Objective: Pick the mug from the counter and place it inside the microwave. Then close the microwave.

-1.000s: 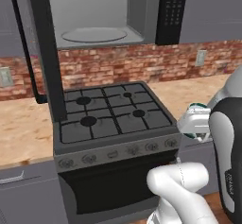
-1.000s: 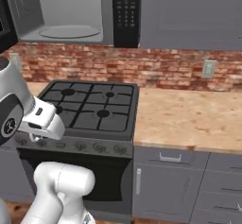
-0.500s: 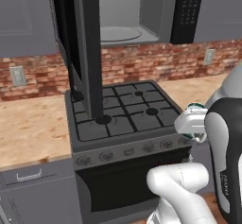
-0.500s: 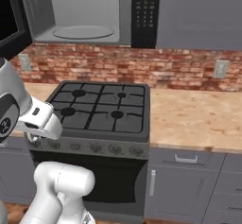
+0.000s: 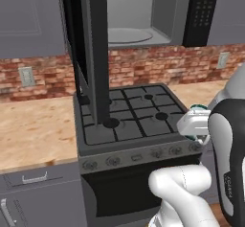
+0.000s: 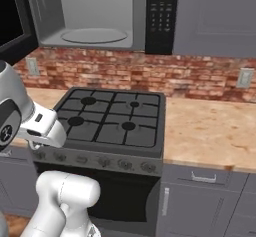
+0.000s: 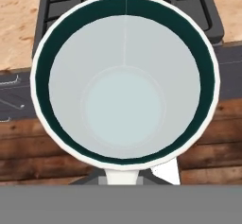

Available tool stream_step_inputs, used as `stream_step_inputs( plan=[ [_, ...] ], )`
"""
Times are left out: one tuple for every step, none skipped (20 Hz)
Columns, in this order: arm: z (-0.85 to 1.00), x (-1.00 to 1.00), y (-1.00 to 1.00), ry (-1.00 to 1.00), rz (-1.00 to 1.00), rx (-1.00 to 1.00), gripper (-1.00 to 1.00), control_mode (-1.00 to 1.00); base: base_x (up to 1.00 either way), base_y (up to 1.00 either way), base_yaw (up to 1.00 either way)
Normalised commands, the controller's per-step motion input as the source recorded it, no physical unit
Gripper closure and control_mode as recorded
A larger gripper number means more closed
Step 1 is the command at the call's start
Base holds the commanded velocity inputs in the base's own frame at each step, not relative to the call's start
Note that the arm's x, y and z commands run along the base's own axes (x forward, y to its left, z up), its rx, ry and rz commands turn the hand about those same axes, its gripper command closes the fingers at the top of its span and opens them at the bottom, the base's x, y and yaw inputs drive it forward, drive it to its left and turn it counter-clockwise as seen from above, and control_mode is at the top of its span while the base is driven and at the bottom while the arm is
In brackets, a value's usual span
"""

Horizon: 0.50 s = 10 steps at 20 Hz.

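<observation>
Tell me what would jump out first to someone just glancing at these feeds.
The mug dominates the hand view, seen straight down its teal-rimmed, empty bowl, held up above the front edge of the stove. Next comes the microwave over the stove, its door swung wide open and hanging across the left base view, with the light interior and turntable exposed.

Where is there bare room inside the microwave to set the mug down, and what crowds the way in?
The microwave cavity is bare: its round turntable carries nothing, bordered by light grey walls and the keypad panel to the right. The open door hangs over the stovetop at the left, crowding that side. The pincer holds the mug.
</observation>
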Motion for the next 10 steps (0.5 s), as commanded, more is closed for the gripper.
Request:
stream_step_inputs(
  plan=[
    [0.00,0.00,0.00,0.00,0.00,0.00,1.00,1.00,0.35,0.00,0.07],
    [0.00,0.00,0.00,0.00,0.00,0.00,1.00,1.00,0.31,0.02,0.05],
    [0.00,0.00,0.00,0.00,0.00,0.00,1.00,1.00,0.41,0.00,0.03],
    [0.00,0.00,0.00,0.00,0.00,0.00,1.00,1.00,0.48,0.00,0.02],
    [0.00,0.00,0.00,0.00,0.00,0.00,1.00,1.00,0.61,0.00,0.00],
    [0.00,0.00,0.00,0.00,0.00,0.00,1.00,1.00,0.67,-0.06,0.00],
    [0.00,0.00,0.00,0.00,0.00,0.00,1.00,1.00,0.67,-0.11,0.00],
    [0.00,0.00,0.00,0.00,0.00,0.00,1.00,1.00,0.64,-0.05,0.00],
    [0.00,0.00,0.00,0.00,0.00,0.00,1.00,1.00,0.34,0.00,0.00],
    [0.00,0.00,0.00,0.00,0.00,0.00,1.00,1.00,0.12,0.00,0.00]
  ],
)
